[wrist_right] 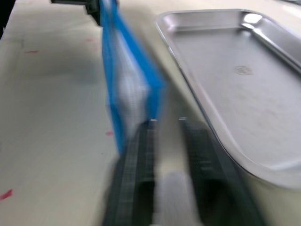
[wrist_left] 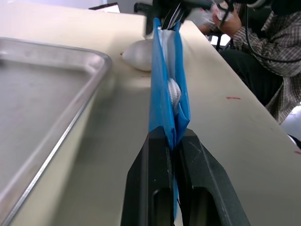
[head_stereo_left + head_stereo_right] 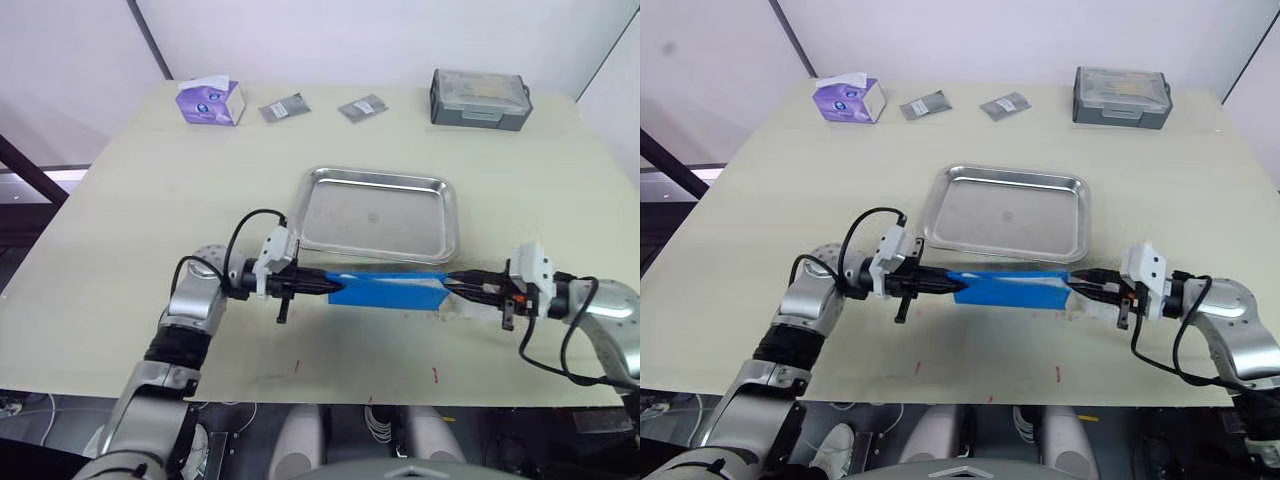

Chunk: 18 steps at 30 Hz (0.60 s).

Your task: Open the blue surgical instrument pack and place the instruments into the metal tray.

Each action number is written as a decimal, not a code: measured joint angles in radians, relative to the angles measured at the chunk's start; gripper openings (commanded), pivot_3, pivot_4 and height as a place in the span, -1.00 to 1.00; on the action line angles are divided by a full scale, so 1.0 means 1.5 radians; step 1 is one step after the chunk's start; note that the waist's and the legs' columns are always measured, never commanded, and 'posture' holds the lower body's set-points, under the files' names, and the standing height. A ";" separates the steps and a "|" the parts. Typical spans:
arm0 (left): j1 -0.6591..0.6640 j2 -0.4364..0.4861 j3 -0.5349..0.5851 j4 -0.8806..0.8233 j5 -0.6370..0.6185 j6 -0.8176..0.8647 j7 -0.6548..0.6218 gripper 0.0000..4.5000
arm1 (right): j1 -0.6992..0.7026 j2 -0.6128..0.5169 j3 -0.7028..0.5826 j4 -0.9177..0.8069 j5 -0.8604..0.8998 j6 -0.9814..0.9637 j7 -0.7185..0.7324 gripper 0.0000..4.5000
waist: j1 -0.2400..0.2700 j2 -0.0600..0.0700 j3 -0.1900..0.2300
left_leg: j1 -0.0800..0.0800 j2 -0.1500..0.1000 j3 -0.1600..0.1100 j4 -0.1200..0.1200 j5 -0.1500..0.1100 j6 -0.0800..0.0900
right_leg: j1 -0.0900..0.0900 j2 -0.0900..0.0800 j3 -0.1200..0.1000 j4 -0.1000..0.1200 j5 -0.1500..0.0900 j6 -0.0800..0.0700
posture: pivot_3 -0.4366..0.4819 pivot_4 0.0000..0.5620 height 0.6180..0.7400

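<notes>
Pale walls are backing a cream table (image 3: 120, 230), which is carrying everything I am watching. Along its far edge, a purple tissue box (image 3: 210, 101), two grey foil packets (image 3: 285, 108) and a grey lidded box (image 3: 480, 98) are sitting in a row. Mid-table, the tray (image 3: 378, 213) is lying flat and empty, its steel floor bare.

Just on my near side of the tray, the pack (image 3: 388, 290) is hanging stretched between both arms, standing on edge with its long side running parallel to the tray's near rim. My left gripper (image 3: 320, 285) is clamping the pack's left end; in the left wrist view its two black fingers (image 2: 155, 183) are pressing together on the blue fold, and a pale lining is showing between the blue layers. My right gripper (image 3: 455, 284) is meeting the pack's right end. In the right wrist view its fingers (image 1: 141, 165) are standing apart, with the blue edge lying against one of them, so I cannot tell whether it is actually gripping. A small whitish lump (image 3: 462, 310) is resting on the table under that end.

In the left wrist view, a person in a checked sleeve (image 2: 263, 37) is sitting beyond the table edge.
</notes>
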 measured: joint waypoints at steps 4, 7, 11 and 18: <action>0.022 0.018 0.004 -0.029 -0.007 0.007 0.003 -1.00 | 0.026 -0.020 -0.032 -0.036 0.024 0.034 0.002 0.96 | 0.000 0.000 0.000 | 0.000 0.000 0.000 0.000 0.000 0.000 | 0.000 0.000 0.000 0.000 0.000 0.000 | -0.05 -0.47 1.00; 0.027 0.027 0.006 -0.034 -0.011 0.006 0.008 -1.00 | 0.038 -0.027 -0.040 -0.051 0.033 0.053 0.009 0.96 | 0.000 0.000 0.000 | 0.000 0.000 0.000 0.000 0.000 0.000 | 0.000 0.000 0.000 0.000 0.000 0.000 | -0.05 -0.47 1.00; 0.030 0.034 0.006 -0.038 -0.014 0.006 0.009 -1.00 | 0.044 -0.027 -0.043 -0.065 0.037 0.067 0.014 0.96 | 0.000 0.000 0.000 | 0.000 0.000 0.000 0.000 0.000 0.000 | 0.000 0.000 0.000 0.000 0.000 0.000 | -0.05 -0.47 1.00; 0.031 0.038 0.006 -0.041 -0.014 0.006 0.013 -1.00 | 0.045 -0.021 -0.042 -0.070 0.039 0.071 0.014 0.96 | 0.000 0.000 0.000 | 0.000 0.000 0.000 0.000 0.000 0.000 | 0.000 0.000 0.000 0.000 0.000 0.000 | -0.05 -0.47 1.00</action>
